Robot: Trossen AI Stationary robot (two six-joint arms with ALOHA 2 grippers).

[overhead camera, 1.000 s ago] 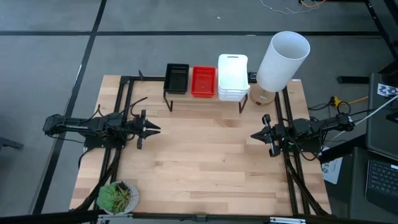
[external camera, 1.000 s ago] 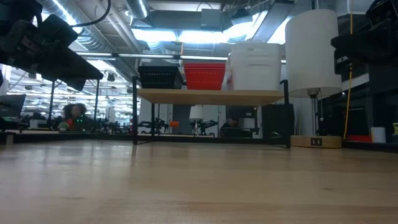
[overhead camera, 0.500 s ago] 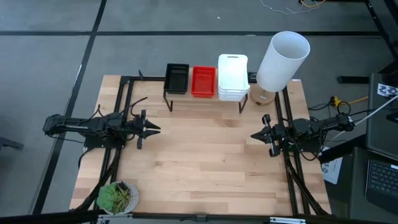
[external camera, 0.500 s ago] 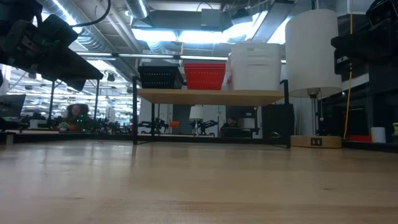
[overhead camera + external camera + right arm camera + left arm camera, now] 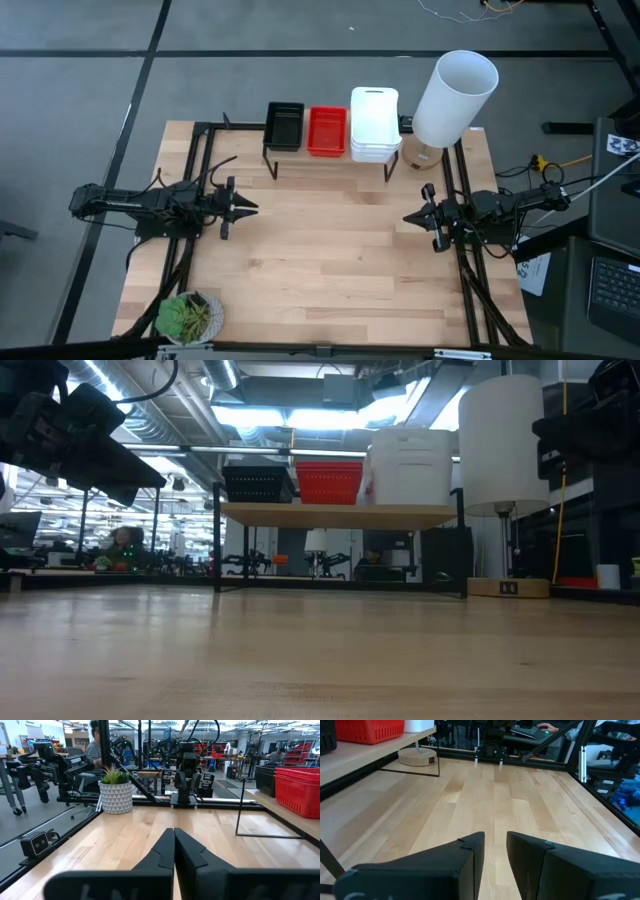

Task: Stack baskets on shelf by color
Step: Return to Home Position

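Note:
Three stacks of baskets rest by their bottoms on the low wooden shelf (image 5: 330, 158) at the table's far edge: black (image 5: 284, 125) on the left, red (image 5: 327, 131) in the middle, white (image 5: 374, 124) on the right. In the low view the black basket (image 5: 258, 484), red basket (image 5: 330, 482) and white basket (image 5: 410, 465) stand side by side on the shelf (image 5: 340, 514). My left gripper (image 5: 248, 207) hovers over the table's left part, open by a narrow gap (image 5: 495, 845). My right gripper (image 5: 410, 217) hovers over the right part, shut (image 5: 174, 837). Both point inward and hold nothing.
A tall white cylinder (image 5: 455, 97) stands on a round wooden base to the right of the shelf. A green potted plant (image 5: 188, 317) sits at the near left corner. Black frame rails run along both table sides. Bare wood (image 5: 330, 250) lies between the grippers.

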